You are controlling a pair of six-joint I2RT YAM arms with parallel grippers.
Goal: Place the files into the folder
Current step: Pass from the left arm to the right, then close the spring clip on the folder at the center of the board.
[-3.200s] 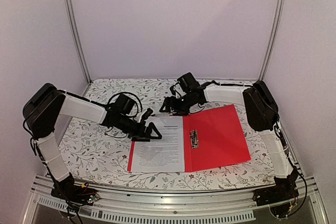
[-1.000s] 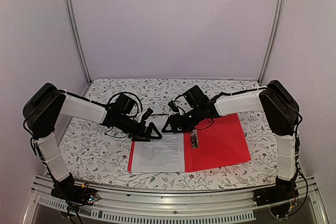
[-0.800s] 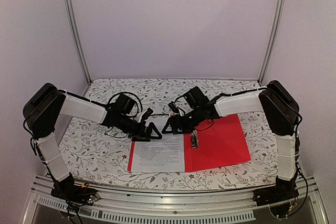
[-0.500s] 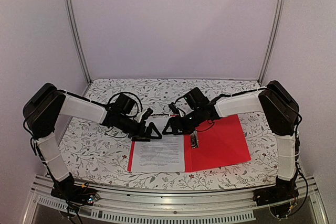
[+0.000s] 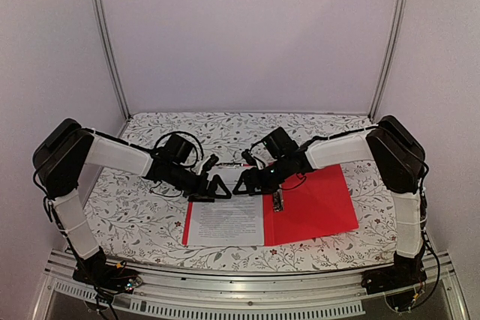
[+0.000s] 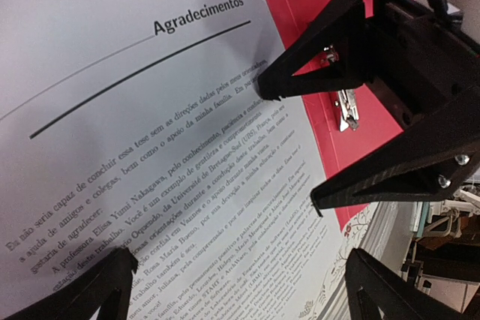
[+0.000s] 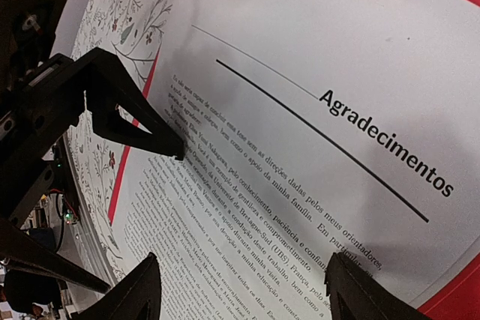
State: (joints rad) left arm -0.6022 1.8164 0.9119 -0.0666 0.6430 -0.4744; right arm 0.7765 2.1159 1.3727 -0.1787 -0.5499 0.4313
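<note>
The red folder [image 5: 315,204] lies open on the table, with its metal clip [image 5: 277,201] at the spine. The files [image 5: 225,219], white printed sheets headed "Agradecimentos", lie on its left half. My left gripper [image 5: 217,187] is open and empty, low over the sheet's top left part. My right gripper [image 5: 244,183] is open and empty, low over the sheet's top right part, facing the left one. In the left wrist view my left gripper [image 6: 240,282] spans the text [image 6: 150,148]. In the right wrist view my right gripper [image 7: 244,282] does the same over the sheet [image 7: 300,110].
The table has a floral cloth [image 5: 127,207]. White walls and metal posts [image 5: 105,43] close it in on three sides. The metal front rail [image 5: 240,290] runs just below the folder's near edge.
My right gripper has moved back from above the folder's top edge to over the sheet's top, close to the left gripper. The left arm, folder and sheet have not moved.
</note>
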